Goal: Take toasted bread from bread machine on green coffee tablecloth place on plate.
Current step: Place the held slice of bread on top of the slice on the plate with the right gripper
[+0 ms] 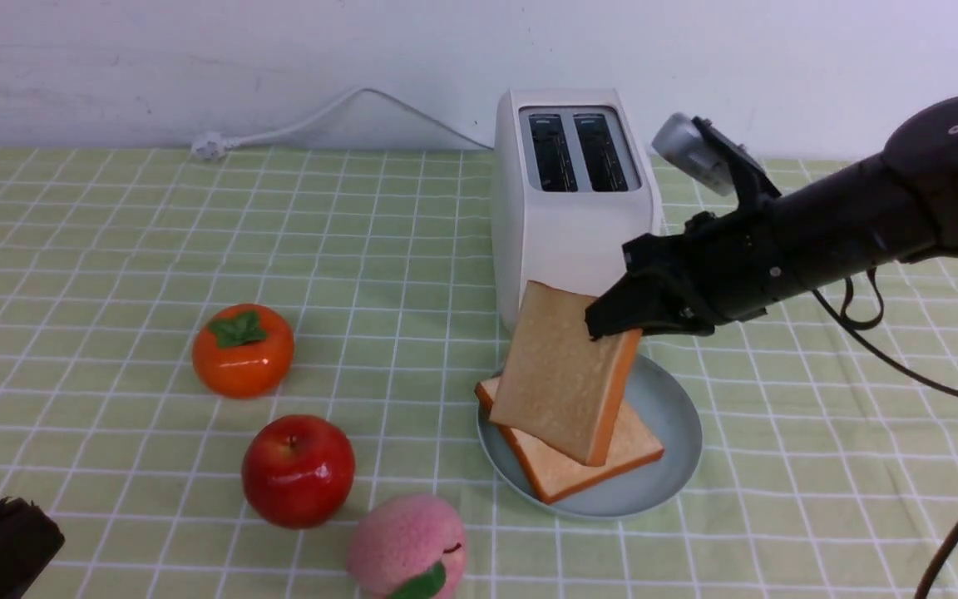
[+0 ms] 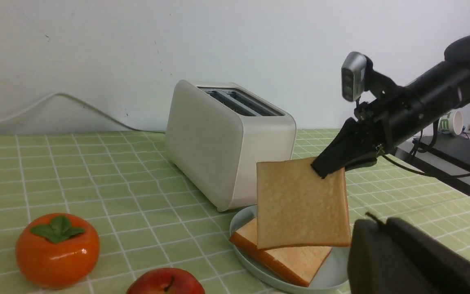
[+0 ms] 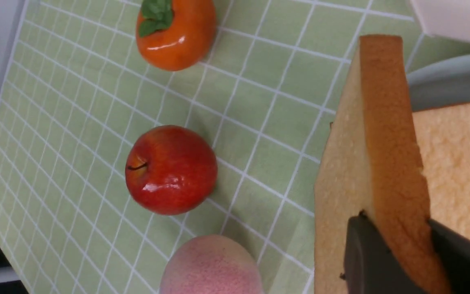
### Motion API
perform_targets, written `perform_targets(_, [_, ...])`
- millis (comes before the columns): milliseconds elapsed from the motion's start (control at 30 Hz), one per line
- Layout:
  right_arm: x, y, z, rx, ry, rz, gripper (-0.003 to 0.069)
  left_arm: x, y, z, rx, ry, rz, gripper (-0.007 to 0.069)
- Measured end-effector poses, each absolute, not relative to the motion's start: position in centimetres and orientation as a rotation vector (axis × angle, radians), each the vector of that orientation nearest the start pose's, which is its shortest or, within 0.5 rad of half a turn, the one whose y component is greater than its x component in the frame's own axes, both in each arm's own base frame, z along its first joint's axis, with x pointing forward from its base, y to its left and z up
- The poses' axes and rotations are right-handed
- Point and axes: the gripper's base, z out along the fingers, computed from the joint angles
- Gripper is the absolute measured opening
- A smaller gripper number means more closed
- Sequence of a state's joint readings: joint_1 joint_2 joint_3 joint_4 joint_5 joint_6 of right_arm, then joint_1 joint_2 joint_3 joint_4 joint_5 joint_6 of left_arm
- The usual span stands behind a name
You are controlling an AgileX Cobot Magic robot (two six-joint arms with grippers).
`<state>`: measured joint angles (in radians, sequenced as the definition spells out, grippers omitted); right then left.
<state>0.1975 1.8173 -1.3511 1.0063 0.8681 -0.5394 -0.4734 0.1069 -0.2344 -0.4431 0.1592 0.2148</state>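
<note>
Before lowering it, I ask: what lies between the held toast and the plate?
A second toast slice, flat on the plate, below the held toast; the front view shows it.

The right tool (image 1: 616, 320) pinches the top corner of a slice of toasted bread (image 1: 558, 383), which hangs tilted over the plate (image 1: 670, 416) where a second slice (image 1: 579, 470) lies flat, just before the bread machine (image 1: 570, 225), with a persimmon (image 1: 243, 349), apple (image 1: 298, 471) and peach (image 1: 407, 547) leftward on the green coffee tablecloth (image 1: 113, 249).
</note>
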Motion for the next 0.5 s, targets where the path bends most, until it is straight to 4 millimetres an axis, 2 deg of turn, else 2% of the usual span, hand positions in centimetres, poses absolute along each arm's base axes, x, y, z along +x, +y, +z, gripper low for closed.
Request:
perform_targets(100, [37.1,13.1,25.6,-0.211,2.506,1.047,0.0134,4.5,-3.0,27.3,0.247,1.512,-0.610,0.0022])
perform_targets(167, [37.1,12.9,25.3,-0.225,2.522,1.003,0.0195,4.5,-3.0,27.3,0.247,1.513,-0.610,0.0024])
perform_targets(200, [37.1,12.8,25.3,-0.231,2.524,0.994,0.0202,4.5,-3.0,27.3,0.248,1.514,-0.610,0.0024])
perform_targets(300, [37.0,12.4,24.9,-0.297,2.554,0.904,0.0370,4.5,-3.0,27.2,0.248,1.514,-0.610,0.0029])
perform_targets(333, [37.0,12.4,24.8,-0.305,2.557,0.889,0.0388,4.5,-3.0,27.2,0.248,1.514,-0.610,0.0029])
perform_targets(367, [37.1,12.1,24.6,-0.338,2.570,0.831,0.0447,4.5,-3.0,27.2,0.248,1.514,-0.610,0.0029])
perform_targets(433, [37.1,11.7,24.5,-0.362,2.584,0.774,0.0489,4.5,-3.0,27.2,0.248,1.514,-0.610,0.0029])
perform_targets(467, [37.3,11.2,24.8,-0.385,2.608,0.682,0.0529,4.5,-3.0,27.2,0.248,1.514,-0.610,0.0029])
perform_targets(500, [37.3,11.1,24.8,-0.373,2.609,0.683,0.0532,4.5,-3.0,27.2,0.248,1.514,-0.610,0.0029])
